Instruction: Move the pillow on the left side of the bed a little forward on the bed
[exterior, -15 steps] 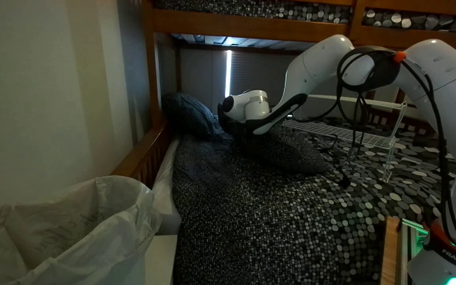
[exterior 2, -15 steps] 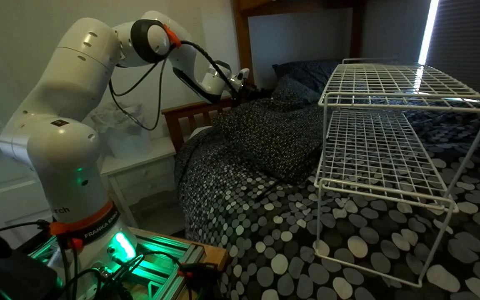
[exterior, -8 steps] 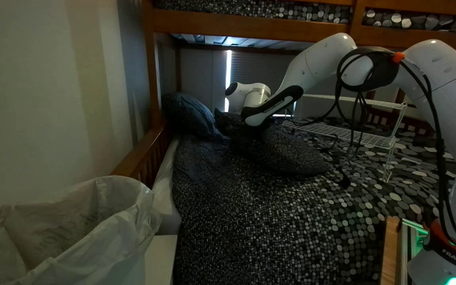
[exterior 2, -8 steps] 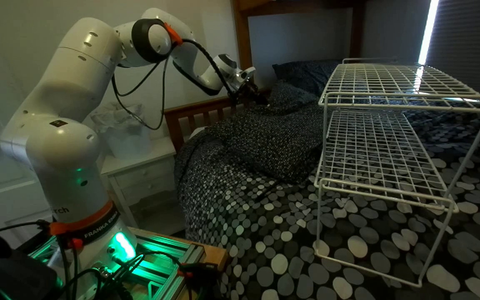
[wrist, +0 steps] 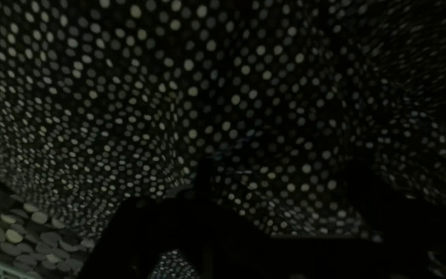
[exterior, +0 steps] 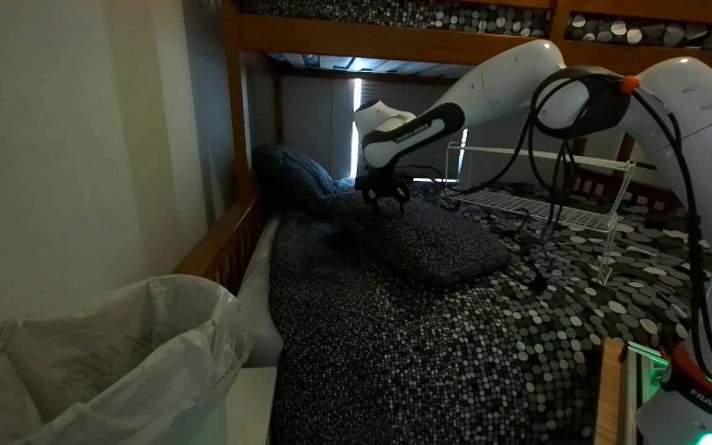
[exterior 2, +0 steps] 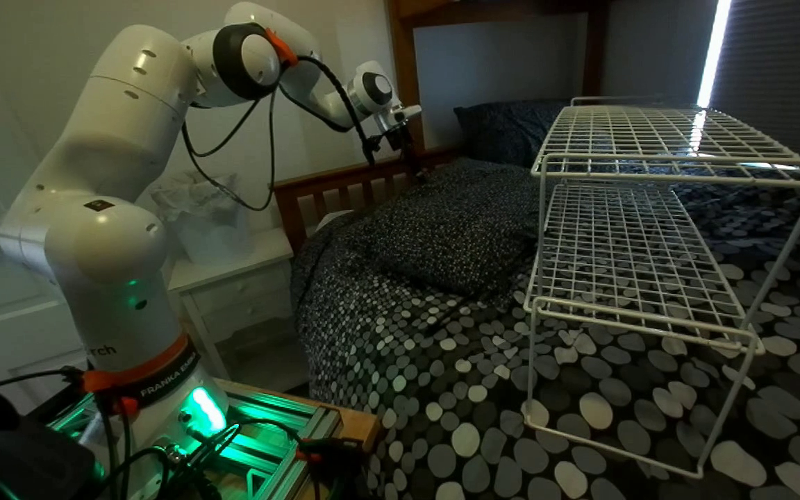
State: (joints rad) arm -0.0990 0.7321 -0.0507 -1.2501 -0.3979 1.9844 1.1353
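The gripper (exterior: pixel 388 207) hung low over the pillow (exterior: pixel 439 247), its jaws released and standing apart. The pillow lay on the bed (exterior: pixel 356 352), near the rack (exterior 2: pixel 643 243) and a bluish pillow (exterior: pixel 294 176) by the end rail (exterior: pixel 221 242). The wrist view was dark, and whether the gripper touched the pillow could not fairly be told.

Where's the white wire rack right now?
In an exterior view, the white wire rack stands on the bed, at the picture's right, with the speckled pillow just left of it.
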